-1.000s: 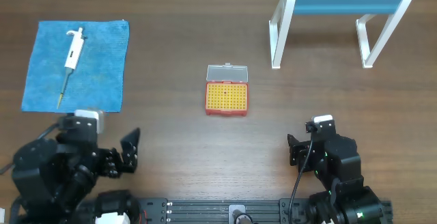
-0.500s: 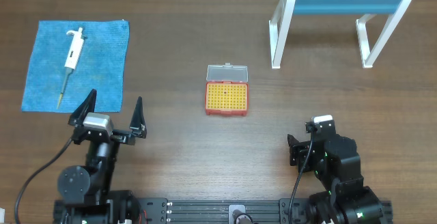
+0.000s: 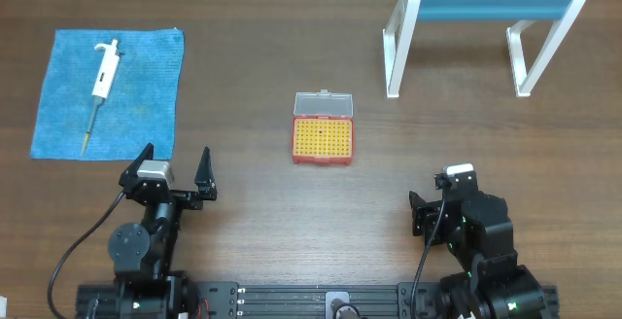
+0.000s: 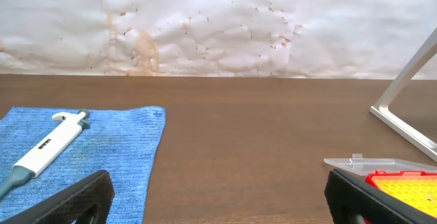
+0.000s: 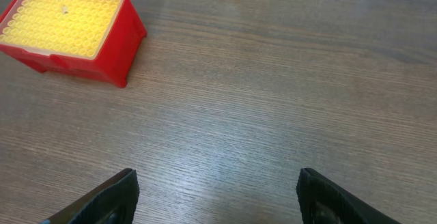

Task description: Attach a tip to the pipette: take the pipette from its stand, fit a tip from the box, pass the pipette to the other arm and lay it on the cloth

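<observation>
The left hand (image 3: 176,156) has eased back toward seven o'clock, spread apart, with the right hand (image 5: 217,183) spread too, and the tipped pipette (image 3: 103,71) lies on the blue cloth (image 3: 146,86) at ten o'clock, so the task looks done.

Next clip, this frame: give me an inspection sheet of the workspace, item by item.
Surface: brown wood-grain table.
Job's things: pipette lies on the blue cloth, far left; tip box, lid open, mid-table; stand, far right.
Clutter: nothing seen.
Grippers: left gripper by the cloth's near edge, jaws open, holding nothing; right gripper well above bare table, jaws open, holding nothing.
Cables: left arm's cable and right arm's cable, both black, away from the job's things.
Surroundings: stained white wall behind the table.
</observation>
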{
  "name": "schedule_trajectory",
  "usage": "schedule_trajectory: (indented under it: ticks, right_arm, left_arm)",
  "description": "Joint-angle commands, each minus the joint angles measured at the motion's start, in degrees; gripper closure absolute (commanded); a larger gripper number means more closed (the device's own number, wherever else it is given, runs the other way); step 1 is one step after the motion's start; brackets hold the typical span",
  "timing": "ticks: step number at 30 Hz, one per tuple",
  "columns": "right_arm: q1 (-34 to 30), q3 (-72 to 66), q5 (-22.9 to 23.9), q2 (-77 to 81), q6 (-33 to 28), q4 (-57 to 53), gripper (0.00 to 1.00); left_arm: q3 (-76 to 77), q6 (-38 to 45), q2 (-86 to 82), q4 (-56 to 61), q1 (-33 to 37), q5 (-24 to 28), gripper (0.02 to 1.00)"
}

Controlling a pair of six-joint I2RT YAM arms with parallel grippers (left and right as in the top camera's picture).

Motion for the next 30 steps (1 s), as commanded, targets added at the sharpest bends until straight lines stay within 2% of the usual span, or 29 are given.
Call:
schedule_trajectory:
  ticks: [1,12,13,14,17,18,21,24,30]
  right_arm:
    - [0.3,-0.3,0.5,-0.5,-0.8,0.1,0.24]
    - [0.3,-0.3,0.5,-0.5,-0.8,0.1,0.237]
    - [-0.5,-0.3,0.6,-0.8,-0.9,0.0,0.016]
    - [-1.8,-0.7,0.6,-2.2,-0.9,1.8,0.025]
    - [-10.5,-9.9,1.2,-18.0,-0.9,24.8,0.025]
    - [-12.6,-12.3,1.1,-19.3,-0.8,27.8,0.025]
    - [-13.8,-18.3,0.9,-18.6,-1.9,40.0,0.025]
    - [-14.0,-22.2,-0.6,-19.7,-1.9,44.8,0.025]
    - [-14.0,-23.9,-0.2,-19.7,-1.9,43.0,0.025]
  left_arm:
    - [-0.2,-0.9,-0.7,-0.3,-0.2,-0.7,0.023]
    - [-0.2,-0.9,-0.7,-0.3,-0.2,-0.7,0.023]
    - [-0.2,-0.9,-0.7,-0.3,-0.2,-0.7,0.02]
    - [-0.2,-0.9,-0.7,-0.3,-0.2,-0.7,0.02]
    - [-0.2,-0.9,-0.7,-0.3,-0.2,-0.7,0.023]
    - [-0.2,-0.9,-0.7,-0.3,-0.2,-0.7,0.023]
    - [-0.2,-0.9,-0.7,-0.3,-0.2,-0.7,0.023]
    - [-0.2,-0.9,-0.7,-0.3,-0.2,-0.7,0.023]
    - [-0.2,-0.9,-0.7,-0.3,-0.2,-0.7,0.023]
